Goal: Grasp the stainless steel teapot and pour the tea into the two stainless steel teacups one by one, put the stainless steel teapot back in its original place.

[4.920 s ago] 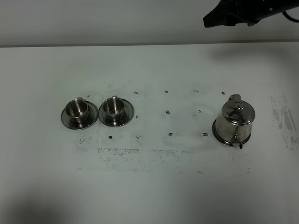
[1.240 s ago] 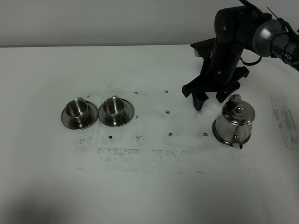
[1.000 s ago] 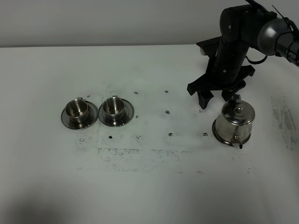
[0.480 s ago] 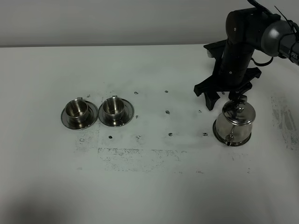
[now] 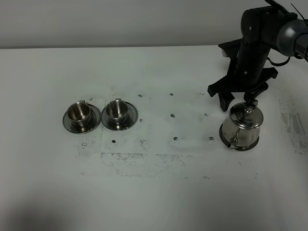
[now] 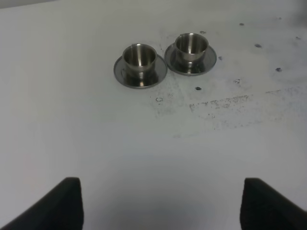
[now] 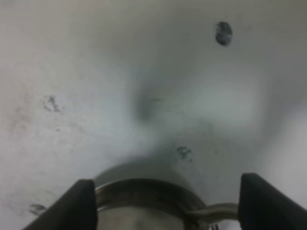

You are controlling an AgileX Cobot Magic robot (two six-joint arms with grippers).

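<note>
Now, the white table [image 5: 144, 192] carries everything, with the stainless steel teapot [image 5: 242, 126] out at 3 o'clock and the cups well apart at 9 o'clock. The right arm [image 5: 255, 43] reaches in from 1 o'clock, wrist pitched steeply down. Its right gripper [image 5: 238, 100] hangs just behind the pot on the 12 o'clock side, jaws spread wide with the ring handle between them.

That pot looks rigid, polished and slick. With the lid on, the tea inside cannot be seen, so it may well be heavier than it looks and ready to slosh. A pinch on the rounded body would likely skid.

The left gripper [image 6: 163, 206] waits spread and empty, far from the two stainless steel teacups [image 5: 78, 113], which stand upright side by side on their saucers [image 5: 129, 122]. They seem light and easy to nudge.

The ring handle [image 7: 211, 211] is the sound place to take hold, and it lies between the right fingers [image 7: 81, 201] in the wrist view. The spout [image 5: 232, 141] points toward 7 o'clock.
</note>
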